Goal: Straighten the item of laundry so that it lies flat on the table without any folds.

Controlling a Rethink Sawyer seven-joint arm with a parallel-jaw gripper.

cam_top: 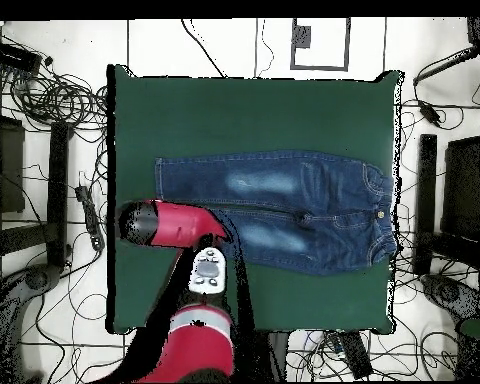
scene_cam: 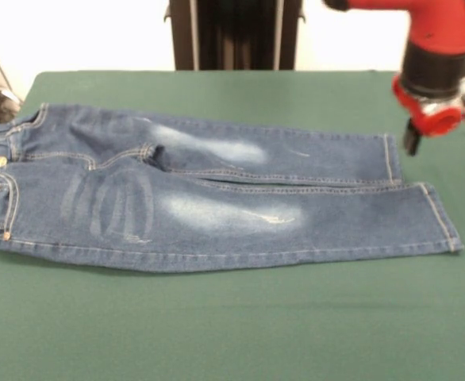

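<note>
Fingers: one dark tip (scene_cam: 411,136) shows under the red wrist ring at the right edge of the front view; whether they are released or clenched cannot be told, and they hold nothing visible.

Jeans (scene_cam: 217,198): blue denim, laid lengthwise across the middle of the counter (scene_cam: 232,333). Both legs extended side by side, touching along the inseam. Faded whitish patches on each thigh; tan stitching along seams and hems. Waistband at the left in the front view, with a brass button (scene_cam: 0,161). Hems at the right, the nearer leg reaching further than the far one. Cloth appears mostly flat, though slight puckering at the crotch may remain.

Counter: dark green covering, bare on all sides of the jeans.

Arm (cam_top: 174,225): red and black, its end above the hem end of the jeans, hiding part of one leg in the overhead view.

Floor surrounds: cables (cam_top: 44,90) and dark equipment.
</note>
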